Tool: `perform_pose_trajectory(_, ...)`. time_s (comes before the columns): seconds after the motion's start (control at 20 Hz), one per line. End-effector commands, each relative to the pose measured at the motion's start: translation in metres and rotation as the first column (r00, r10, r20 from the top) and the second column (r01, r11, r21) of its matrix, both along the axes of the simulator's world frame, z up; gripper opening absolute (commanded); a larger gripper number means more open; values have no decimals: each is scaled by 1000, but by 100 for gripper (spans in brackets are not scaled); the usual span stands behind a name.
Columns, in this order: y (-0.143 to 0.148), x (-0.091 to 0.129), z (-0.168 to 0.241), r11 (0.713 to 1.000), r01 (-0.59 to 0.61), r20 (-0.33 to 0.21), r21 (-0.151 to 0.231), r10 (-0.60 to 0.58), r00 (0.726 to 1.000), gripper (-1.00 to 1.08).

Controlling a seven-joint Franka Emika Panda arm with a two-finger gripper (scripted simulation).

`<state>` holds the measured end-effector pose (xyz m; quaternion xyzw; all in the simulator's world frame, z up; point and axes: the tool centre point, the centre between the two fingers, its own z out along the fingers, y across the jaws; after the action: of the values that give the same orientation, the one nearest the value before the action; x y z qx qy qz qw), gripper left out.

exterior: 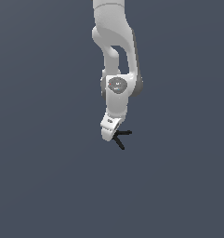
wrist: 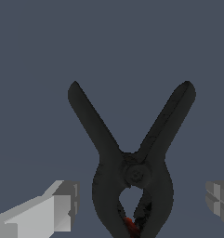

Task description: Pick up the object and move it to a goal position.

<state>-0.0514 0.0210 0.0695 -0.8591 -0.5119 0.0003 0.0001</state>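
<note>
Wrist view: my tool (wrist: 140, 204) has its two fingers apart, one grey pad (wrist: 62, 204) on one side and the other at the frame edge, with the black spring clamp (wrist: 132, 172) sitting in the gap between them. Neither pad touches it; there is clear space on both sides. The clamp's two thin handles splay away from the camera in a V, its pivot and rounded jaw loop sit nearest the fingers, and a red-orange tip (wrist: 130, 225) shows at the jaw end. I read this as lined up so that the fingers would close across the clamp's body rather than the thin handles.

Exterior view: the white arm comes down from above, my tool (exterior: 109, 132) is low over the plain grey worktop (exterior: 39, 186), and the clamp (exterior: 121, 138) pokes out beside it, handles pointing toward the exterior view's right. It probably lies flat on the surface, though with no shadow I cannot be sure. No goal marker is visible. Pick not yet done; lowering further comes next, then closing.
</note>
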Motion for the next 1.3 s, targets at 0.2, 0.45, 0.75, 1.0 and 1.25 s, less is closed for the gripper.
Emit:
perform_pose_trajectory(0.2, 0, 0, -8, 1000, -1, 0, 0, 1, 1000, 100)
perform_pose_trajectory(0.45, 0, -1, -32, 1000, -4, 0, 0, 4, 1000, 100)
perform_pose_trajectory(0.75, 0, -1, -49, 1000, -5, 0, 0, 5, 1000, 100)
perform_pose_trajectory(1.0, 0, -1, -50, 1000, -5, 0, 0, 5, 1000, -100)
perform_pose_trajectory(1.25, 0, -1, -50, 1000, -5, 0, 0, 5, 1000, -100)
